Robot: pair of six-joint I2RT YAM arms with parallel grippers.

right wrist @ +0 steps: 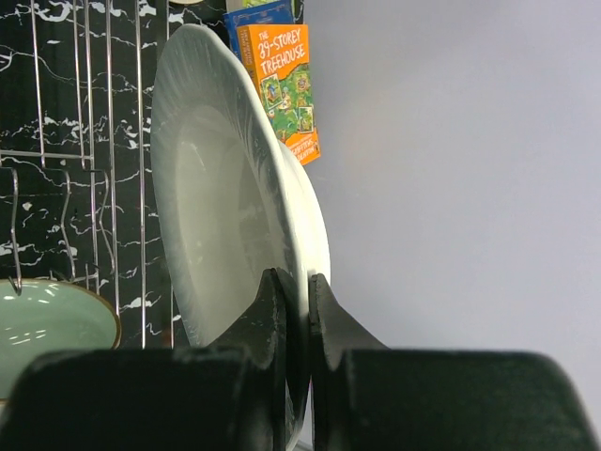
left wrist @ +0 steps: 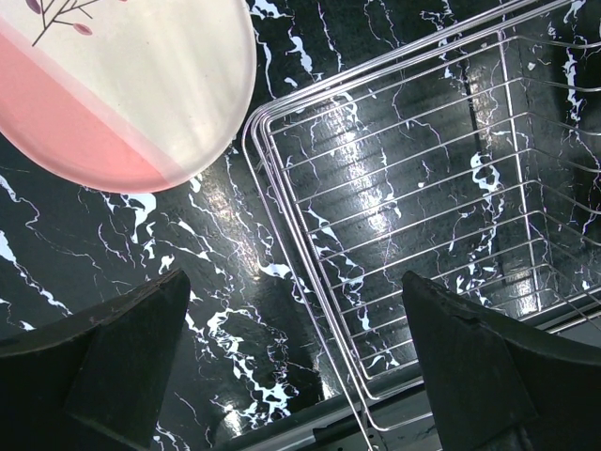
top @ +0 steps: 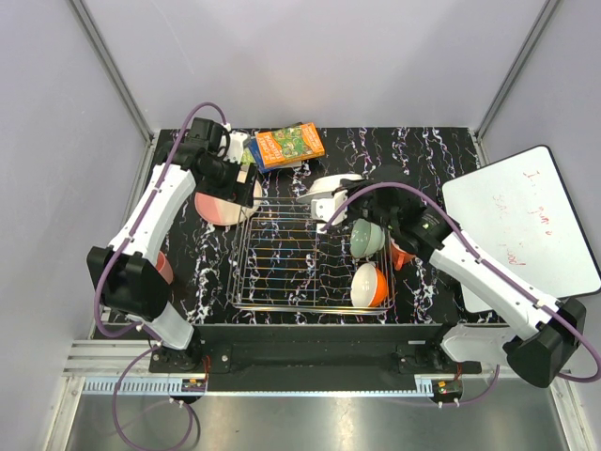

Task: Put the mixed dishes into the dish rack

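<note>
Right pincer (right wrist: 296,287) is clamped on the rim of the white plate (right wrist: 235,207), fingers pinched tight either side of the edge. The plate is held on edge, roughly upright, over the far right part of the dish rack (top: 282,254)

Left pincer (left wrist: 296,282) is open and holding nothing. It hovers above the rack's far left corner, just beside the pink-and-cream plate (left wrist: 122,85), which lies flat on the table (top: 423,150)

Green bowl (top: 366,237) and orange bowl (top: 369,284) already sit in the right side of the rack. The orange-red mug (top: 402,256) is just outside the rack's right edge, partly hidden by the right arm. Books (top: 286,146) lie at the far edge and are not part of the job

Handling, as a judgement: the white plate looks like glazed ceramic, so stiff, fairly heavy for a thin rim pinch, slick and breakable. Held at one rim point it could swing or slide between the fingers, so it wants a slow lowering with the bottom edge seated between wires before letting go. The rim is the only real hold on it

The flat plate gives little to grab. The pincer would need one finger under the lip, likely at the edge nearest the rack; risk is pushing it along the table instead of lifting
</note>
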